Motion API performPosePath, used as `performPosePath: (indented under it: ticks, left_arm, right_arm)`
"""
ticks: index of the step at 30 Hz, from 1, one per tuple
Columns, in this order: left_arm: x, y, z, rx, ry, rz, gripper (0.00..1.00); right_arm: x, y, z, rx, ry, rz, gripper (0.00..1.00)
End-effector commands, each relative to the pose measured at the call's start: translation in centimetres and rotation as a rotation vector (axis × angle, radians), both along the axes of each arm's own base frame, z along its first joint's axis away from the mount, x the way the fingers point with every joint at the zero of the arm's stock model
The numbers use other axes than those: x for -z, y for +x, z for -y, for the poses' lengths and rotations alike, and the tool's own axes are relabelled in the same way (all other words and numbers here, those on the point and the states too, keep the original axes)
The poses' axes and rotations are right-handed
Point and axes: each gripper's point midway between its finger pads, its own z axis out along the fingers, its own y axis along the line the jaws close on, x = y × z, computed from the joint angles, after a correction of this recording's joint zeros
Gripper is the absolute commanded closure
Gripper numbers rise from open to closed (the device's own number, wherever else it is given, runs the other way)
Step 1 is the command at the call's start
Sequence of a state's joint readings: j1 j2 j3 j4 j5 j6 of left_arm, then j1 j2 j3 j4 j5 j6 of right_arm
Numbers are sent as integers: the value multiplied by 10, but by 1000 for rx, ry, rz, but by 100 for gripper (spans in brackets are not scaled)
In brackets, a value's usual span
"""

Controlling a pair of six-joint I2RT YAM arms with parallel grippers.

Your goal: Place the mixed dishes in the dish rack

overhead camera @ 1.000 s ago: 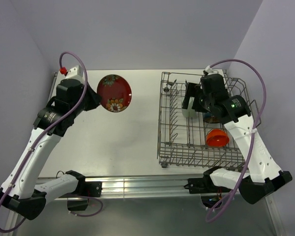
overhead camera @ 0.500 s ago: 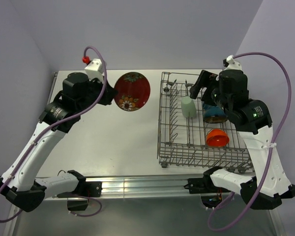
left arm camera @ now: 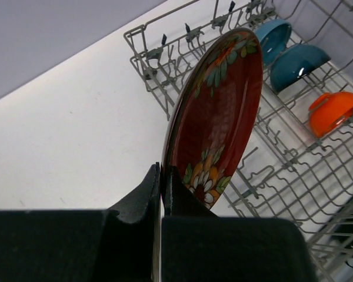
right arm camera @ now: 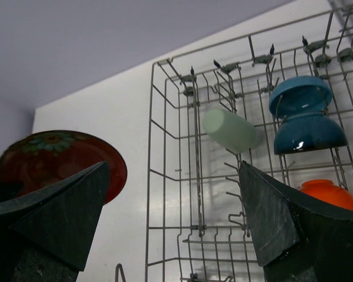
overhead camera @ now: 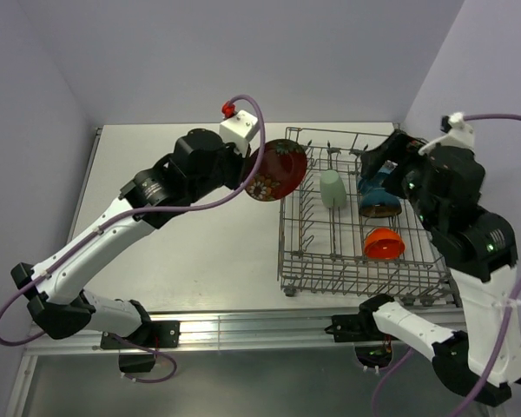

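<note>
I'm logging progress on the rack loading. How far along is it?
Done: the cup, orange bowl, blue bowl and a darker bowl beside it sit in the rack. In hand: the left claw pinches the plate on edge at the rack's left side. The right claw is open and empty. Left: setting the plate into the rack.

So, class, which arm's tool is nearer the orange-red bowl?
Right. The right tool hangs open over the far right part of the dish rack, just beyond the orange-red bowl. The left tool, gripping the red patterned plate, is at the rack's left edge, across from it.
</note>
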State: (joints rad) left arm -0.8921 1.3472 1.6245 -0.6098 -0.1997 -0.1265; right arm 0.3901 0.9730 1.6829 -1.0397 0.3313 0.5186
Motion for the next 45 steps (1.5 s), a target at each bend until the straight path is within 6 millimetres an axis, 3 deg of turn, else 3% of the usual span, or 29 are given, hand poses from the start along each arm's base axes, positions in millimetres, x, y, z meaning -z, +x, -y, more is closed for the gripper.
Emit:
performPosePath:
  ticks: [1, 7, 21, 38, 45]
  left_arm:
    - [-62, 7, 7, -18, -71, 180, 100]
    - [-57, 1, 39, 78, 6, 245, 100]
    - [-24, -22, 100, 198, 154, 389, 100]
    - [56, -44, 154, 246, 385, 452, 100]
    - [89, -46, 159, 230, 488, 478, 100]
  right_arm:
    - [-43, -23, 23, 78, 75, 182, 2]
    - [-55, -34, 29, 90, 102, 237, 3]
    - [-50, -47, 33, 98, 141, 238, 3]
    - [-60, -57, 39, 99, 139, 270, 3]
    - [-57, -63, 43, 105, 132, 271, 3]
